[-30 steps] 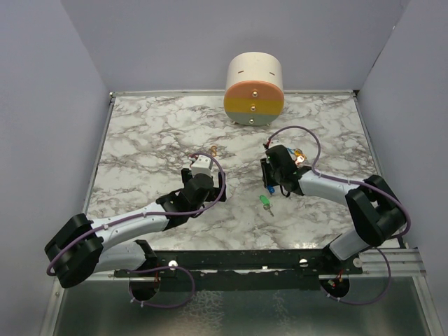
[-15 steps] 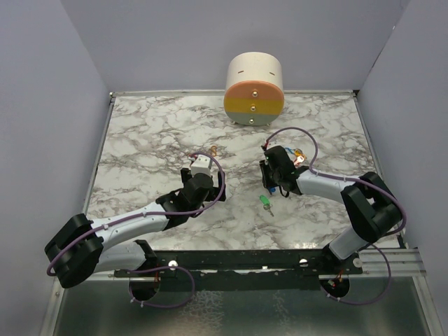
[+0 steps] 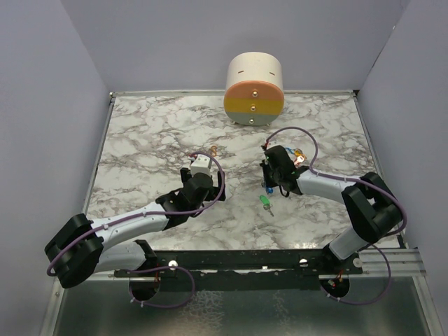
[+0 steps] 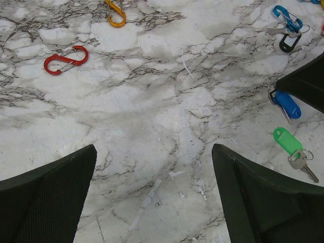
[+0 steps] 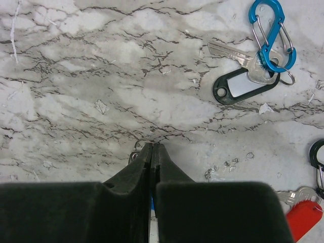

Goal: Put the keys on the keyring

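My right gripper point(image 5: 152, 144) is shut, tips down on the marble, pinching the blue key point(image 4: 287, 104) at its metal ring. A sliver of blue shows between the fingers. The green key point(image 4: 287, 140) lies just in front of it, flat on the table point(image 3: 140, 140). A black key point(image 5: 243, 83) hangs on a blue S-shaped clip keyring point(image 5: 271, 33) farther out. A red key point(image 5: 304, 215) lies at the right. My left gripper point(image 4: 154, 147) hovers wide open over bare marble, holding nothing.
A red clip point(image 4: 65, 59) and an orange clip point(image 4: 116, 12) lie beyond the left gripper. A black clip point(image 5: 319, 152) sits at the right edge of the right wrist view. A cylindrical box point(image 3: 254, 87) with pastel bands stands at the back. Grey walls flank the table.
The right gripper's jaws have closed at the blue key, and the gripper barely moved. The left arm has not moved.
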{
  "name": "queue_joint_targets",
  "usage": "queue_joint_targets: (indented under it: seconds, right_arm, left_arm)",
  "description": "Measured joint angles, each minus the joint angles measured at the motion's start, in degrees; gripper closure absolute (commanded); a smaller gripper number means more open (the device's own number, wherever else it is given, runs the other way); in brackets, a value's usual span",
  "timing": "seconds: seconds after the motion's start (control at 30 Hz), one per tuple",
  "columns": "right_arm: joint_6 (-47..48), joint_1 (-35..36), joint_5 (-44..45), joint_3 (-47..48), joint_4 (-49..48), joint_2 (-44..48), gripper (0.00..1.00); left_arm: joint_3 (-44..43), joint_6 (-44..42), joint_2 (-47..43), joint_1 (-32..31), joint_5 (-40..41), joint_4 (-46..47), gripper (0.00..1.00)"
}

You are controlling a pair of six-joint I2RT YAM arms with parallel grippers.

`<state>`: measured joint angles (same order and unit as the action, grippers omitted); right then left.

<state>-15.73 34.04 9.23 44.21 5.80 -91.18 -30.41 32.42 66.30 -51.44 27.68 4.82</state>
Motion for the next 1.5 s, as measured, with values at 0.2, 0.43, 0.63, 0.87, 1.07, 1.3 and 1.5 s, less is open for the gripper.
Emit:
queue_joint_targets:
  seconds: [0.2,0.43,0.63,0.87,1.07,1.3,1.5]
  right_arm:
    - [0.5,0.0,0.0,-0.1,-0.2,3.7,0.99]
    - [1.3,0.0,-1.0,-0.7,-3.1,11.2,0.99]
    - [1.9,0.0,-1.7,-2.6,-4.4,13.4,0.99]
    - [2.1,0.0,-3.0,-4.1,-5.9,15.5,0.99]
    - [2.1,0.0,-4.5,-5.7,-7.5,17.7,0.99]
    - [2.2,0.0,-6.4,-6.8,-9.0,19.1,0.99]
    - [2.2,0.0,-7.6,-7.2,-9.4,20.3,0.99]
  left_arm:
    - [0.0,0.0,0.0,0.1,0.0,0.0,0.01]
    - [-0.5,-0.5,0.4,0.5,0.0,0.0,0.01]
    - [-2.6,-1.2,2.7,1.4,0.1,0.1,0.02]
    - [-5.6,-1.8,6.5,4.1,0.0,0.4,0.05]
    - [-8.6,-2.3,10.5,7.5,0.0,1.0,0.05]
    - [-10.7,-2.5,16.2,12.3,-0.2,1.6,0.09]
    - [-13.0,-3.0,21.3,16.6,-1.2,2.0,0.11]
